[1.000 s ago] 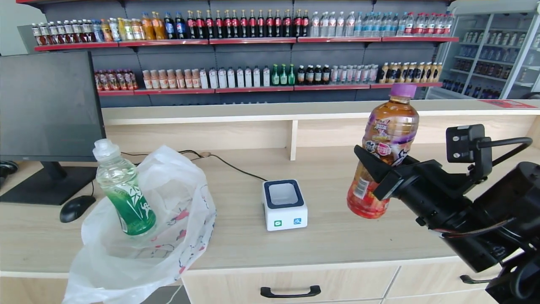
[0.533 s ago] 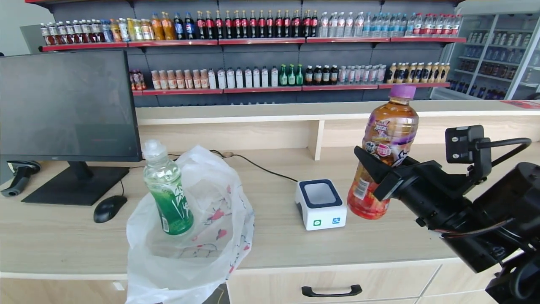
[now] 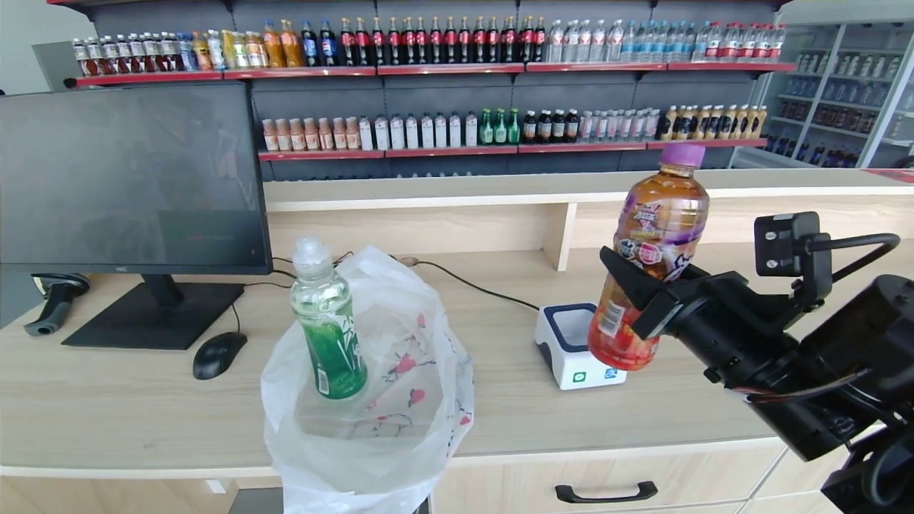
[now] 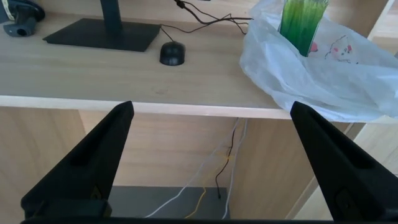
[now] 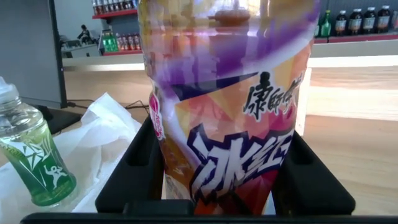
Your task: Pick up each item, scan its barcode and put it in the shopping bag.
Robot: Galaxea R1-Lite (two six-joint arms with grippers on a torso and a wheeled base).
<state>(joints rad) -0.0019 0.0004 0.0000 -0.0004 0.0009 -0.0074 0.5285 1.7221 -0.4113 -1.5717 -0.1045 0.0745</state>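
Note:
My right gripper is shut on an amber tea bottle with a purple cap, held upright above the counter. The bottle's base hides the right side of the white barcode scanner. In the right wrist view the bottle stands between both black fingers. A green-labelled bottle stands upright inside the open translucent shopping bag at the counter's front edge. My left gripper is open and holds nothing. It is held a little above counter height, facing the bag.
A dark monitor, a black mouse and a handheld scanner sit at the left of the counter. A cable runs behind the bag. Drink shelves line the back wall. A drawer handle is below the counter.
The head camera has swung left, so the counter things sit further right in the picture. The held bottle now overlaps the scanner, where earlier it stood apart to its right.

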